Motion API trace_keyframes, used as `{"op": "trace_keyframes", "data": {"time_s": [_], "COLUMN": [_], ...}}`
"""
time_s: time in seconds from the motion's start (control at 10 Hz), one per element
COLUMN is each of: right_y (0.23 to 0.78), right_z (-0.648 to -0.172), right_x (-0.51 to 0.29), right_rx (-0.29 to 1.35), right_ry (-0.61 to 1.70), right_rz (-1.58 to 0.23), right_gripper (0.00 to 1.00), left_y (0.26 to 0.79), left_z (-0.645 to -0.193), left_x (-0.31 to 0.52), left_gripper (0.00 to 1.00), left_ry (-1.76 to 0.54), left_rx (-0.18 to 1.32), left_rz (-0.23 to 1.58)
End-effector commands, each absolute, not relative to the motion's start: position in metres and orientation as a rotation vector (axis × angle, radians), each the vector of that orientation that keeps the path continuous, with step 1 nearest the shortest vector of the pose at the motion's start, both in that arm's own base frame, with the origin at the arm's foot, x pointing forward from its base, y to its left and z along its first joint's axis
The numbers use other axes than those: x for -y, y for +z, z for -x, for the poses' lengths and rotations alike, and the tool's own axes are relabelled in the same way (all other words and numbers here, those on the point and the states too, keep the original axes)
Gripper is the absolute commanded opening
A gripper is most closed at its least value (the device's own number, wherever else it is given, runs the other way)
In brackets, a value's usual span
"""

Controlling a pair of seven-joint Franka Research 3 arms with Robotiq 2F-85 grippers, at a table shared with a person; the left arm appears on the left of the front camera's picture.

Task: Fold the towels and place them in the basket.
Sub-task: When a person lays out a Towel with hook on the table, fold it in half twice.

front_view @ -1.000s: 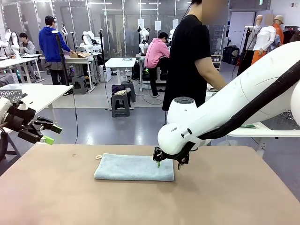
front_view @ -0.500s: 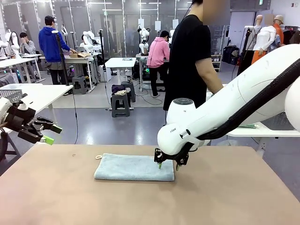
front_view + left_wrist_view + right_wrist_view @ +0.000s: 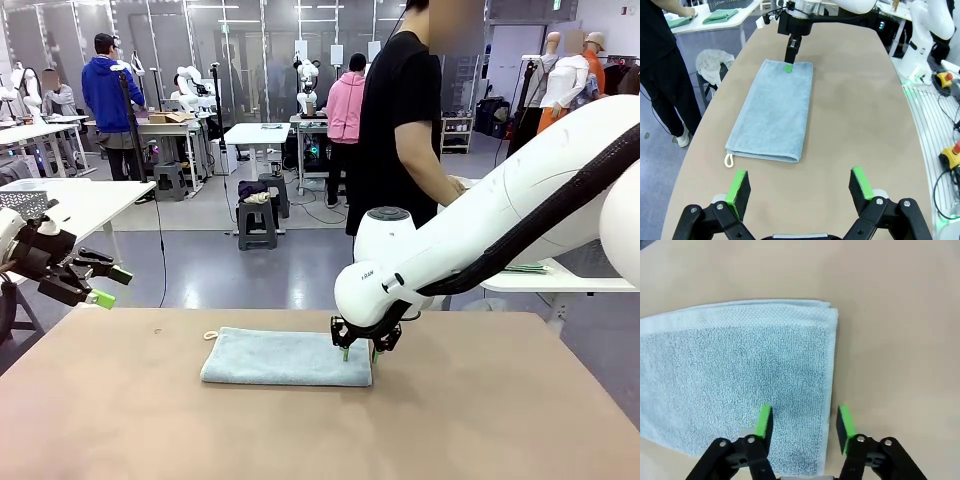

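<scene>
right fingers [image 3: 765, 421] | apart, straddling towel [image 3: 740, 370] side edge | towel flat on table [image 3: 900, 330]

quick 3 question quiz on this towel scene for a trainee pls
1. True or false: the left gripper holds the towel.
2. Pick one. The right gripper is at: A, the towel's loop end; B, the end opposite the loop; C, the towel's middle.
3. Fill in: the left gripper's jaws are ____.

Key
1. False: it hangs well apart from the towel.
2. B, with one pad on the towel and the other just past its edge.
3. open
</scene>
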State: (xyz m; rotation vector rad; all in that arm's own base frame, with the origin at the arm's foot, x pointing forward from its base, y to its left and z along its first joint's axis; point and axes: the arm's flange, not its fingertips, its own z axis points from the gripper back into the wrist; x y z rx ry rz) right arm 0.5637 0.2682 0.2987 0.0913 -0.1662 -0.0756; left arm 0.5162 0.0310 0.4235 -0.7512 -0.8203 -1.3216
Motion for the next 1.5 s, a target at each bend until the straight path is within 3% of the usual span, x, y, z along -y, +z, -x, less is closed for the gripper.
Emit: {"op": "trace_keyframes", "data": {"time_s": [0.0, 0.5, 1.0, 1.1, 1.4], "right_y": [0.2964, 0.2921, 0.2887, 0.2883, 0.2907], "right_z": [-0.5705, -0.5703, -0.5692, -0.5692, -0.5688], "right_x": [-0.2765, -0.2779, -0.2788, -0.279, -0.2755], "right_rx": [0.167, 0.17, 0.159, 0.158, 0.152], "right_ry": [-0.091, -0.084, -0.083, -0.084, -0.077], "right_rz": [-0.053, -0.047, -0.036, -0.027, -0.03], "right_gripper": [0.58, 0.58, 0.06, 0.0, 0.0], "left_y": [0.4254, 0.4254, 0.4254, 0.4254, 0.4254], "left_z": [-0.5155, -0.5155, -0.5155, -0.5155, -0.5155], "left_x": [-0.031, -0.031, -0.031, -0.031, -0.031], "left_gripper": [1.0, 1.0, 1.0, 1.0, 1.0], "left_ry": [-1.323, -1.323, -1.323, -1.323, -1.323], "left_rx": [0.824, 0.824, 0.824, 0.824, 0.824], "left_rz": [0.749, 0.749, 0.749, 0.749, 0.749]}}
